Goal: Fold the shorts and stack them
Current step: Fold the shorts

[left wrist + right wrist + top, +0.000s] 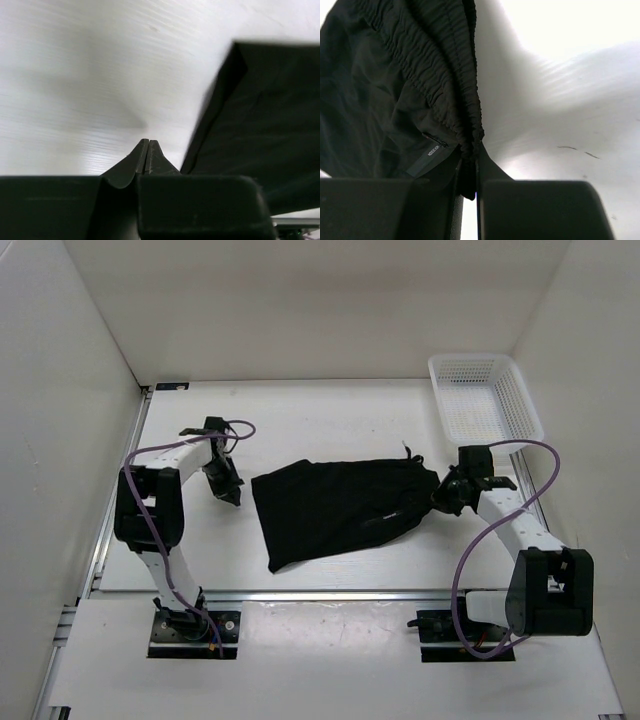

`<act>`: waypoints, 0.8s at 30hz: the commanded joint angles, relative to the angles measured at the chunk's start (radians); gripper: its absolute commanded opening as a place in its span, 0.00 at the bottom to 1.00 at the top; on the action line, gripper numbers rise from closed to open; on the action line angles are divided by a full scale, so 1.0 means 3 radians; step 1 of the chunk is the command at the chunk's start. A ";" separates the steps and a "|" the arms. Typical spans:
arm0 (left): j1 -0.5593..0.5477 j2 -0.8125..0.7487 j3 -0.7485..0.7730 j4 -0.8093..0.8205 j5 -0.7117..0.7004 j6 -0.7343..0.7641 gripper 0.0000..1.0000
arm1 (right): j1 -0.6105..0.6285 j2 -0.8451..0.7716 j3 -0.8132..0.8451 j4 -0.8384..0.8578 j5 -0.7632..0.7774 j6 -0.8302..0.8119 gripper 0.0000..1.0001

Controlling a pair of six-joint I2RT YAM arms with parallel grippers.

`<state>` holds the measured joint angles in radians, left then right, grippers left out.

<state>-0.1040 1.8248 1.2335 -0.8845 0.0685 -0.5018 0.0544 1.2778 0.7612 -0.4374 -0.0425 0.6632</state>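
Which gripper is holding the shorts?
The right gripper: it pinches the waistband of the shorts, while the left gripper is shut on nothing, beside them.

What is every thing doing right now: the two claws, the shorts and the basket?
shorts: lying on the table, one end pinched
left gripper: shut, empty, beside the shorts
right gripper: shut on the shorts' waistband
basket: upright, empty
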 commanded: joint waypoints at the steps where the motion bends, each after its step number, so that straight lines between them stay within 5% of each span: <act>1: -0.0170 -0.0095 -0.0005 -0.0007 0.0135 0.0006 0.10 | 0.0003 -0.0031 0.0167 -0.0148 0.0244 -0.0135 0.00; 8: -0.0620 0.0283 0.0030 0.0090 0.0171 -0.0214 0.10 | 0.0003 0.0031 0.0229 -0.0148 0.0244 -0.0201 0.00; 15: -0.0620 0.0534 0.0214 0.0121 0.0140 -0.0280 0.10 | 0.0079 0.0061 0.0540 -0.0178 0.0244 -0.0533 0.00; 24: -0.0620 0.0575 0.0214 0.0121 0.0140 -0.0280 0.10 | 0.1469 0.0719 0.1735 -0.0536 0.0760 -0.0937 0.00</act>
<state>-0.2897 1.9621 1.3025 -0.9318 0.1501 -0.5842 0.3851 1.4357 1.1610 -0.5575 0.1200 0.4572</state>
